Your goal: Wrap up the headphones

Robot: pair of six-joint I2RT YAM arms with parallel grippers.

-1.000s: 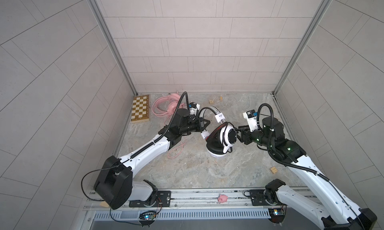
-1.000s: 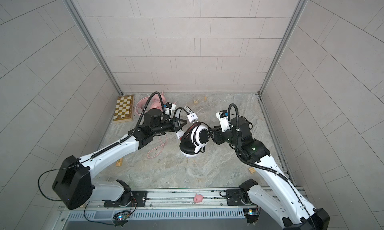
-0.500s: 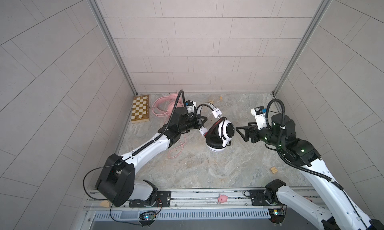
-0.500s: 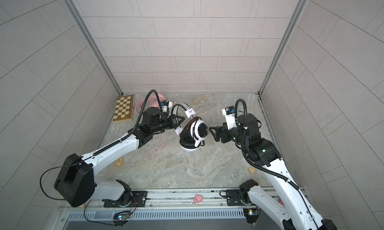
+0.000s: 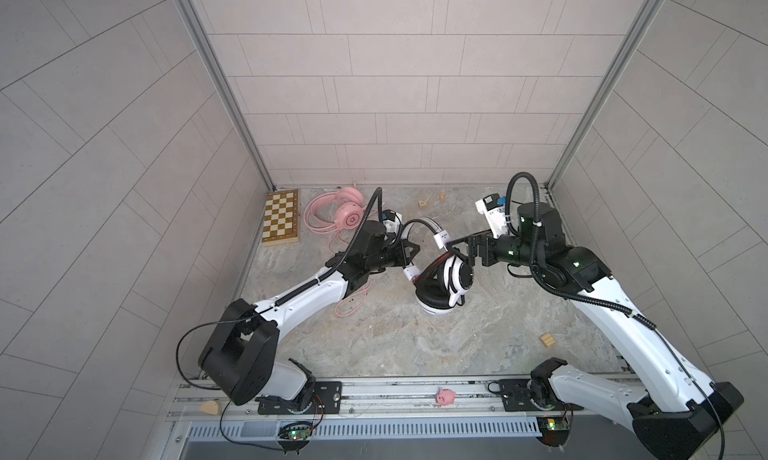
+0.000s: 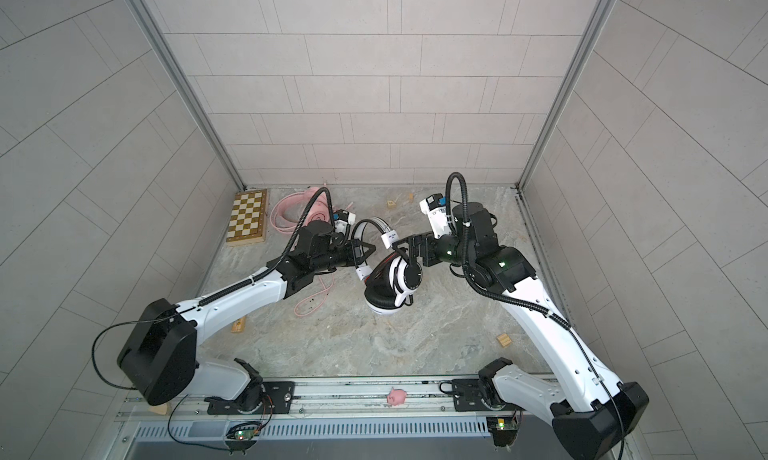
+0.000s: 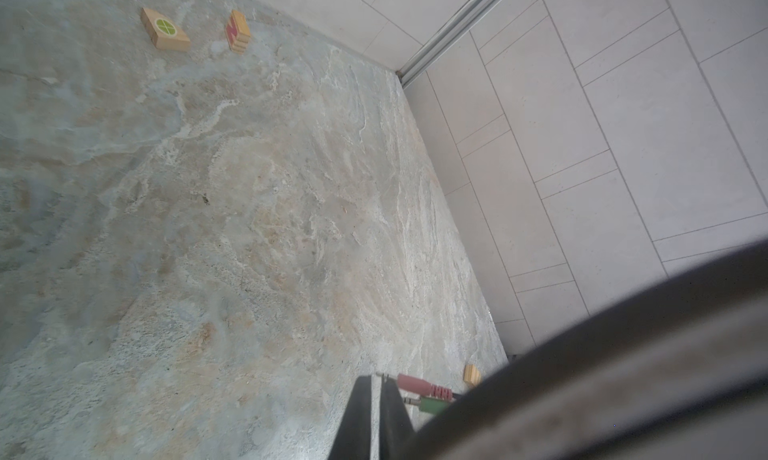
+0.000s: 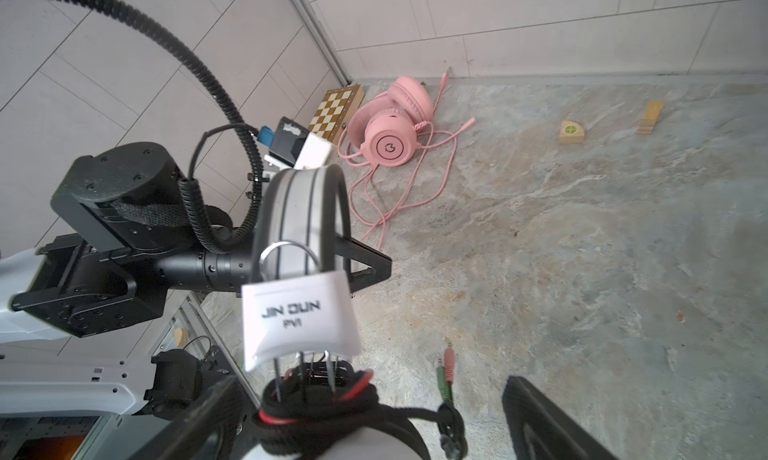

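Tiled walls close round a stone-look table (image 5: 374, 346). In both top views you see the white headphones (image 5: 451, 277) mid-table betw. the two arms, lower cup down on the surface. Left claw (image 5: 409, 250) is clenched, its tip inside the headband arc. Right claw (image 5: 462, 252) is released, jaws wide at the upper cup. Pink headphones (image 5: 345, 215) lie at the back beside a chessboard (image 5: 281, 217).

Left wrist view: you see the closed fingers (image 7: 359, 420), two jack plugs (image 7: 422, 391) near them, and a blurred dark band across.

Right wrist view: the open fingers (image 8: 208, 412) stand each side of the cup w/ black cable wound on it. A white tag (image 8: 299, 316) hangs at the headband.
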